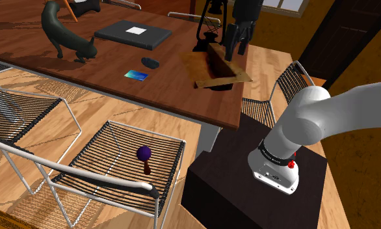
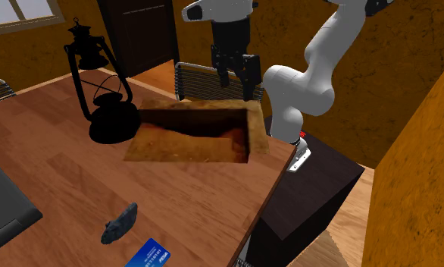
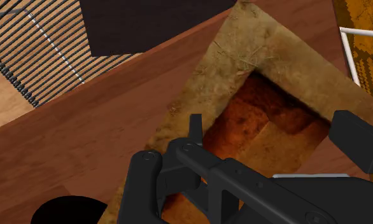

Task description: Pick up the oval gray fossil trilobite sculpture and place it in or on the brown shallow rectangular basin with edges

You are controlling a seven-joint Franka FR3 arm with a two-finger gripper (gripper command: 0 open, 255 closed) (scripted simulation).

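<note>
The small dark grey oval trilobite sculpture (image 2: 120,223) lies flat on the brown wooden table (image 2: 61,182) in the lower left of the second exterior view, free of any grip. Just beside it, toward the bottom edge, lies a flat blue rectangular card (image 2: 147,256). In the shoulder view the same sculpture (image 1: 150,62) sits in the upper middle of the frame, with the card (image 1: 136,75) just below and left of it.

The brown shallow rectangular basin (image 2: 198,133), with a rough tan rim and reddish hollow, stands well apart from the sculpture, in the middle of the second exterior view. A black lantern with a wire handle (image 2: 111,114) stands at the basin's left edge.

The all-black 2-finger claw (image 2: 238,87) hangs over the basin's far right corner, in the upper middle of that frame, far from the sculpture. Its 2 fingers stand apart, released, with nothing between them. In the wrist view the basin (image 3: 242,51) lies directly beneath the claw.
</note>
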